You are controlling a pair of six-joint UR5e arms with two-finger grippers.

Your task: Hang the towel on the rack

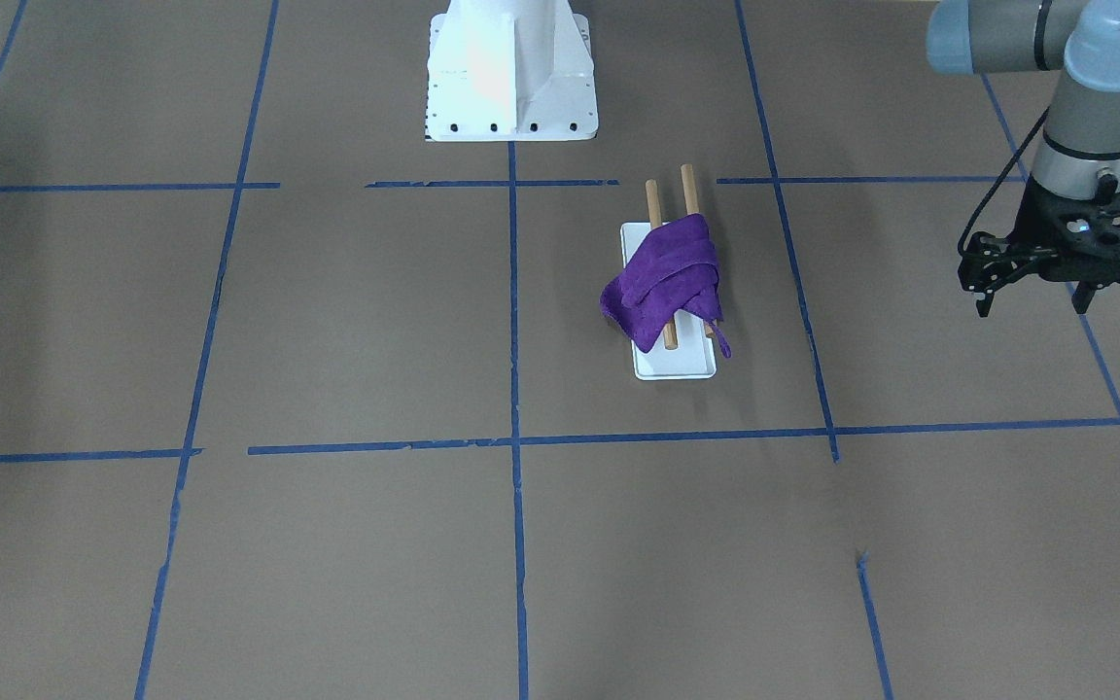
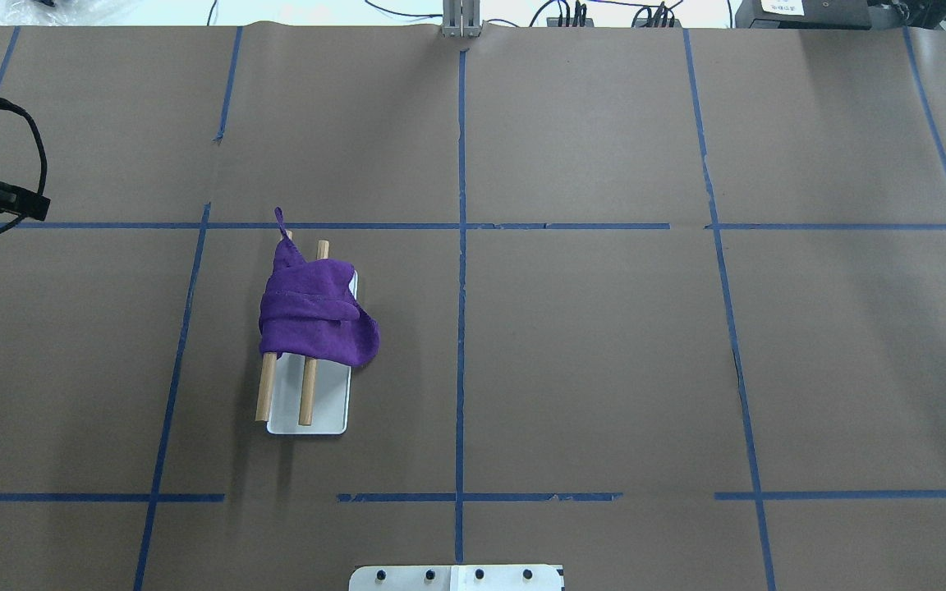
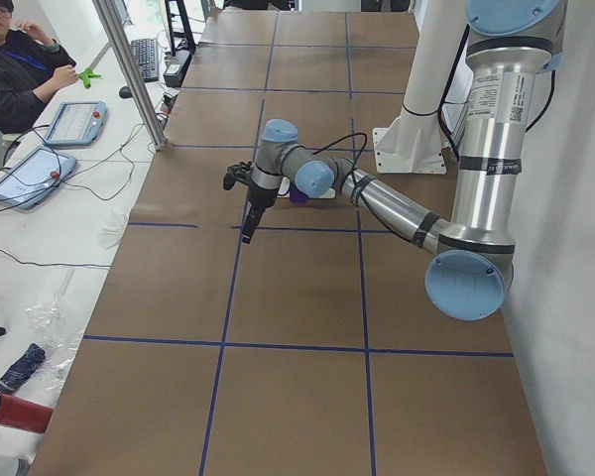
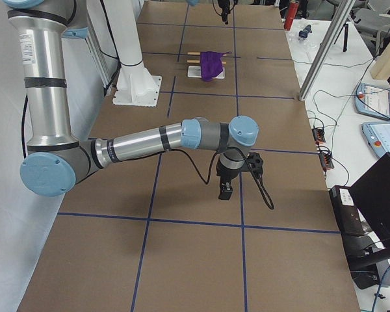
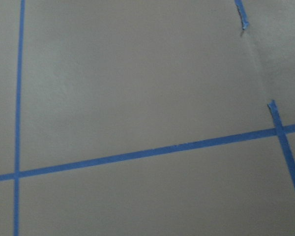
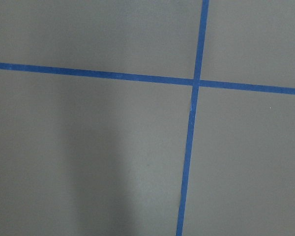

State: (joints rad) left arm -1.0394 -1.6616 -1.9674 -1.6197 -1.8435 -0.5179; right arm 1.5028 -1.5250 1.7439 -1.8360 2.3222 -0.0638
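- The room: past the counter's edge on the side of the rack away from the robot, a white desk [image 3: 40,228] with cables and pendants [image 3: 74,121] is seen, and an operator [image 3: 15,69] is seated there.
- The counter [image 2: 604,369] is covered in brown paper and divided into squares by blue tape [image 2: 461,328]. Only bare paper and tape are shown by both wrist cameras.
- The white pedestal [image 1: 511,68] stands on the robot's side of the rack, near it.
- The rack [image 2: 329,402] is set flat on its white base, with both wooden dowels [image 2: 264,394] partly uncovered.
- The towel [image 2: 313,316] is draped across both dowels, bunched and folded over itself rather than spread. One fold sags off the side toward the base, and its loop [image 2: 280,217] trails past the dowel ends.
- The hanging is judged to be done. At most, neatening is left.
- The left claw [image 1: 1033,301] is held above the counter, well apart from the rack on the robot's left. Its fingers are spread wide and nothing is gripped.
- The right claw [image 4: 225,188] is well apart from the rack on the robot's right. It is caught only by a side camera, so its opening cannot be told.
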